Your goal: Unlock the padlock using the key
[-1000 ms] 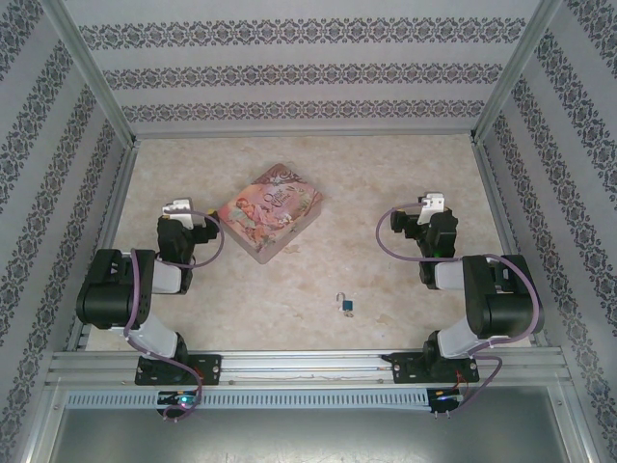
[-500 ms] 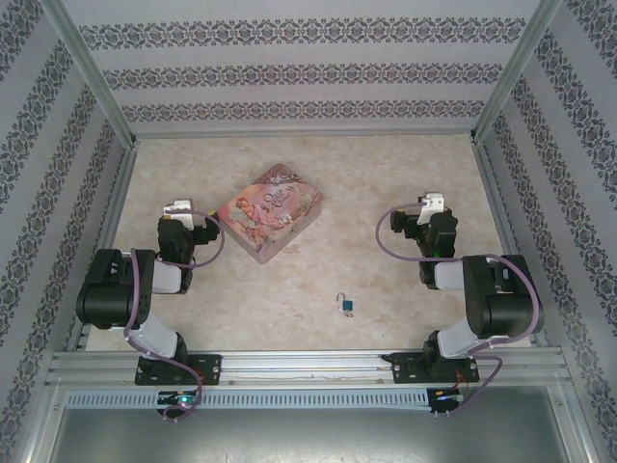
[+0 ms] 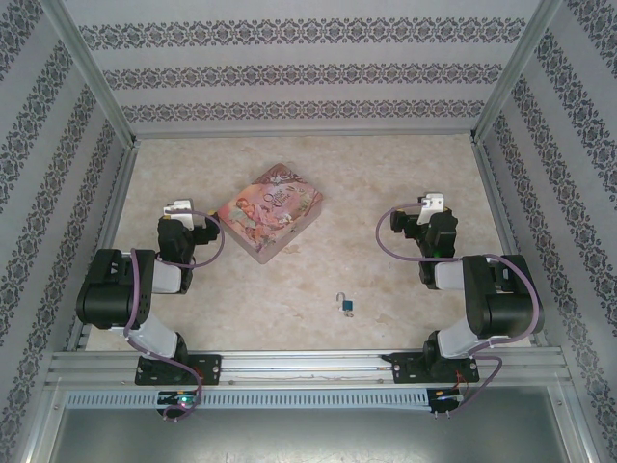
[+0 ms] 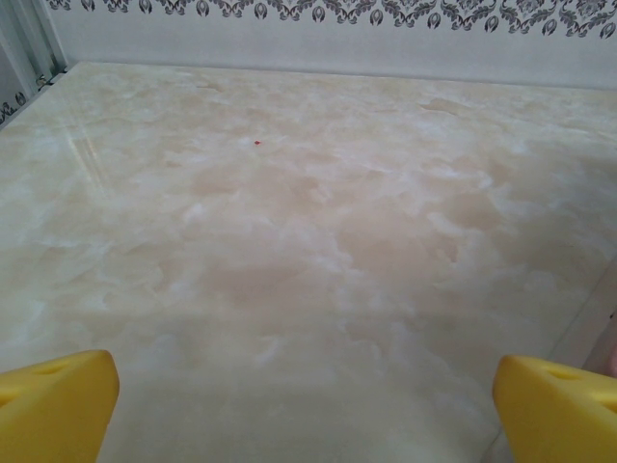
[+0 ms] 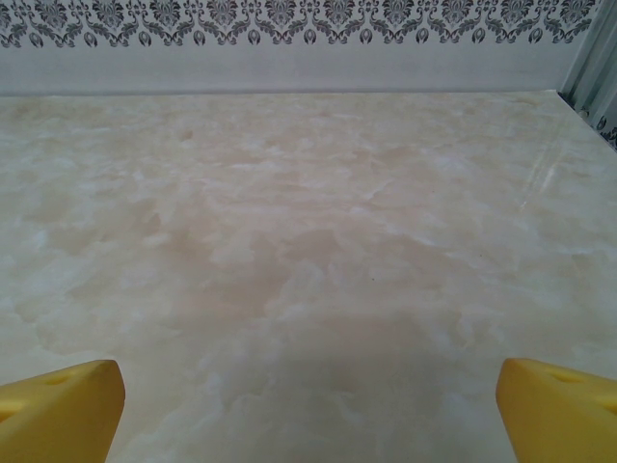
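The tiny padlock [image 3: 345, 305], with a silvery shackle and a blue-teal body, lies on the marble tabletop near the front, between the two arm bases. I cannot make out a separate key at this size. My left gripper [image 3: 176, 208] rests folded back at the left, well away from the padlock. In the left wrist view it [image 4: 308, 410] is open, its yellow fingertips [image 4: 53, 400] wide apart over bare table. My right gripper [image 3: 431, 204] rests at the right, and in the right wrist view it [image 5: 308, 410] is open too, with nothing between its yellow fingertips [image 5: 559, 405].
A pink illustrated tin box [image 3: 270, 210] lies at an angle just right of the left gripper. Patterned walls [image 3: 308, 77] and metal frame posts enclose the table on three sides. A metal rail [image 3: 308, 365] runs along the near edge.
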`<action>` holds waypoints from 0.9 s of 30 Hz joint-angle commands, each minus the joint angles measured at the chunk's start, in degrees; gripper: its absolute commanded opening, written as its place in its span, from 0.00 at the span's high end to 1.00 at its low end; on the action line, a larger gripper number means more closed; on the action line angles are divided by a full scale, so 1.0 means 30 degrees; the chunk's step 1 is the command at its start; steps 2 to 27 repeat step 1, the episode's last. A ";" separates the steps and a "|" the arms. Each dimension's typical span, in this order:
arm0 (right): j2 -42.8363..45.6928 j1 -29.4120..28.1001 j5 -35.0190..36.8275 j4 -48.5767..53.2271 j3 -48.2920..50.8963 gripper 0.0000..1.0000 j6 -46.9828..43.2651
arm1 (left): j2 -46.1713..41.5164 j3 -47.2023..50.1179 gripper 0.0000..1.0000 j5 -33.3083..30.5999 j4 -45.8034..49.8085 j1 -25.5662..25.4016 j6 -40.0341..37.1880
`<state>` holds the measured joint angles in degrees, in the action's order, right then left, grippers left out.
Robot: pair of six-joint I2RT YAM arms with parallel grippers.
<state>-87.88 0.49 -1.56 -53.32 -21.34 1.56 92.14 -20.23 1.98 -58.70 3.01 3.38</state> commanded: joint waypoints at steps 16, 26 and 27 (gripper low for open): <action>0.0082 -0.0193 0.0125 -0.0216 -0.0093 0.02 0.0102 | -0.0244 0.0005 0.01 0.0280 0.0105 -0.0181 -0.0278; 0.0082 -0.0193 0.0125 -0.0216 -0.0093 0.02 0.0102 | -0.0244 0.0005 0.01 0.0280 0.0105 -0.0181 -0.0278; 0.0082 -0.0193 0.0125 -0.0216 -0.0093 0.02 0.0102 | -0.0244 0.0005 0.01 0.0280 0.0105 -0.0181 -0.0278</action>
